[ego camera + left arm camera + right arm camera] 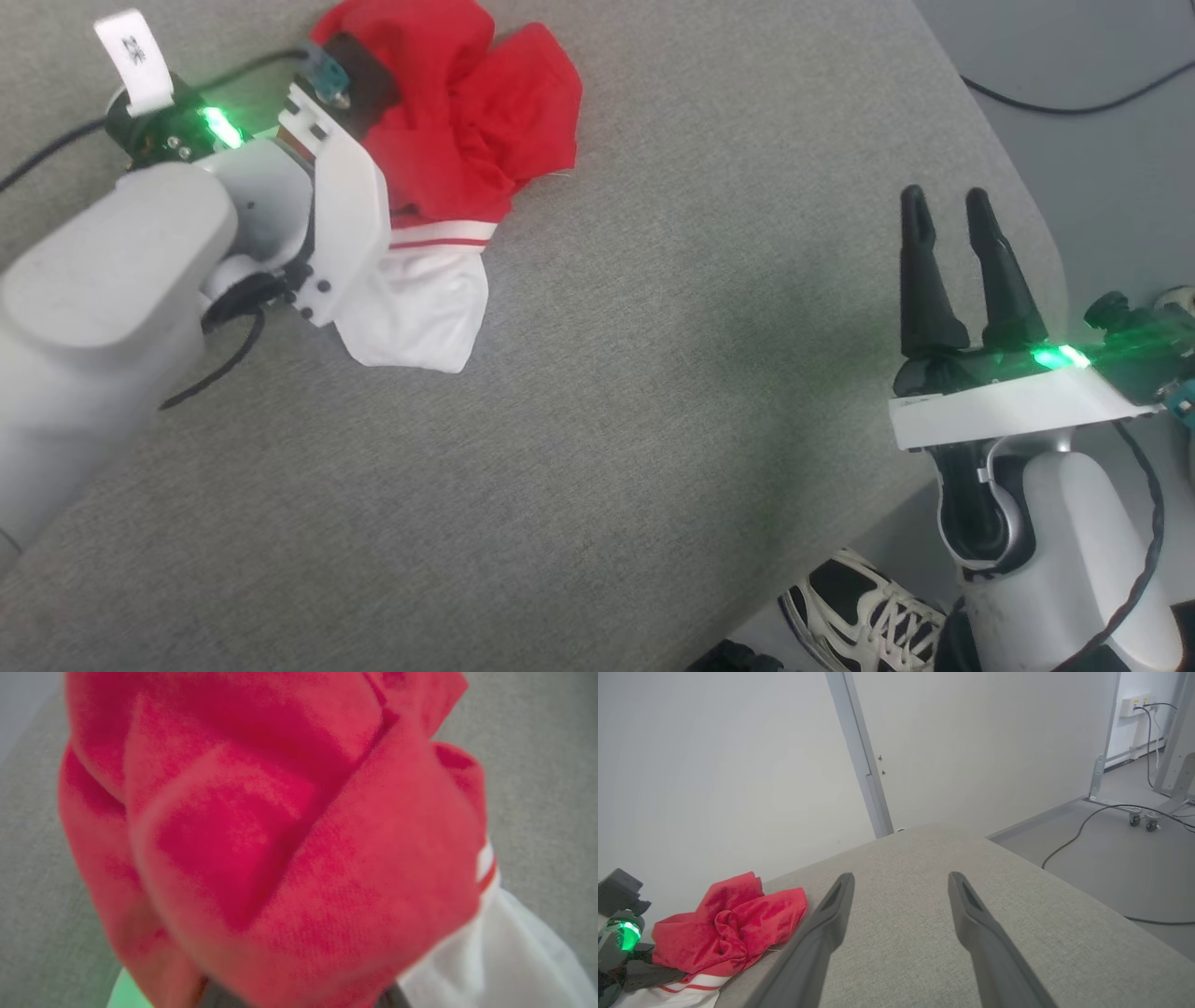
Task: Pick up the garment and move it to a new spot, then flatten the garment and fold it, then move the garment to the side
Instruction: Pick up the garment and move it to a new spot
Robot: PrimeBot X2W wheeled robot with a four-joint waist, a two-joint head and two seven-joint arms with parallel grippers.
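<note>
Starting at the left of the head view, my left gripper point(359, 79) is pushed into the near-left side of the garment point(476, 121). The cloth covers its fingers, so I cannot tell whether they are clamped on it or only nosing into the folds. The garment sits bunched at the far left of the grey padded table point(653, 420). Its red bulk is farther from me, and one white panel with striped trim spills back toward me under the wrist, so its long axis runs roughly away from me rather than across. That is the relation I would steer by: the cloth lies straight ahead of the left fingers and touching them, which I judge makes the left arm the one to lift it. The left wrist view gives only blurred red garment point(299, 840) pressed close to the lens, with a white edge at lower right, and tells me nothing of the grip. Moving right, bare table separates the cloth from my right gripper point(945, 215), which hovers near the table's right edge, fingers parted and holding nothing, well apart from the garment. Its wrist view shows what the head view cannot: between the spread right gripper point(901, 882) fingers lies the bare table, and the garment point(728, 933) sits as a raised heap off to that view's left.
</note>
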